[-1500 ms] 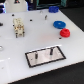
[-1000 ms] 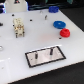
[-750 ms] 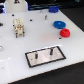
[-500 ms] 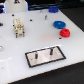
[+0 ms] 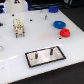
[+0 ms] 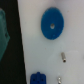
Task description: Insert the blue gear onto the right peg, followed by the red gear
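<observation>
Tool: not identified with certainty in either view. A blurred teal-green shape at the edge of the wrist view may belong to it. Whether its fingers stand wide, narrow or around anything, I cannot tell. No gear is seen carried.
Surface: white. In the exterior view it reads the same as in the pictures of the last second and a half.
Plate: grey with a black border, flat on the surface, position unchanged.
Blue gear: flat on the surface toward the exterior view's right, well apart from the plate, where it lay earlier.
Red gear: just beside the blue gear, on the plate's side of it, not moved.
Right peg: upright and bare, as is its twin toward the exterior view's left.
Change noted: none visible among the task items.
Meaning for task: judged to be at the first step, approach to the blue gear. Neither gear is lifted or seated.
Exterior view only: plate, both pegs, red gear and a small beige upright object far from the gears.
Wrist view only: the blue gear seen from above with its central hole, which suggests the camera is aimed at it. Two small grey pins are too blurred to identify.
</observation>
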